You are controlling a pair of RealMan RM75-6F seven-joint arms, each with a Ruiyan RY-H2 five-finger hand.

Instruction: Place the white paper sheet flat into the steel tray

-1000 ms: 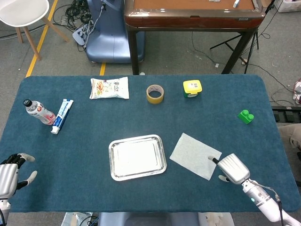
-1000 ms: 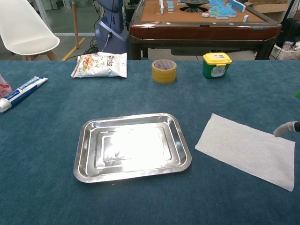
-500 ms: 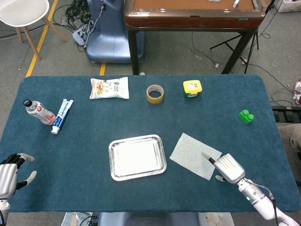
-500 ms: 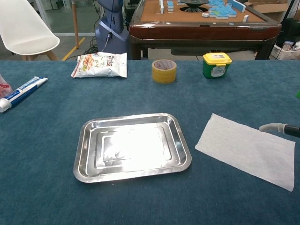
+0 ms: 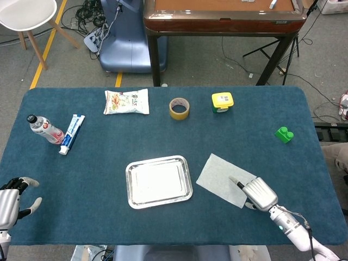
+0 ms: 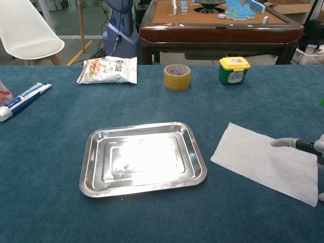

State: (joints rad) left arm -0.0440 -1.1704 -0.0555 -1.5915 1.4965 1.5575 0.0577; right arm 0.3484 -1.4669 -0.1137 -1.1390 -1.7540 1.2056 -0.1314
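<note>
Lying flat: paper [image 5: 223,172] on the cloth, just right of the tray [image 5: 159,181], not touching it.
Right hand [image 5: 258,193]: over the paper's right end, one finger [image 6: 283,143] stretched out above the sheet; probably touching it, though contact is hard to judge. Holds nothing.
Left hand [image 5: 12,202]: at the table's near left corner, well apart from the paper, fingers spread, holding nothing.

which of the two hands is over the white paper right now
The right hand: one finger reaches out over the white paper sheet beside the steel tray. The left hand sits at the table's opposite corner, holding nothing.
</note>
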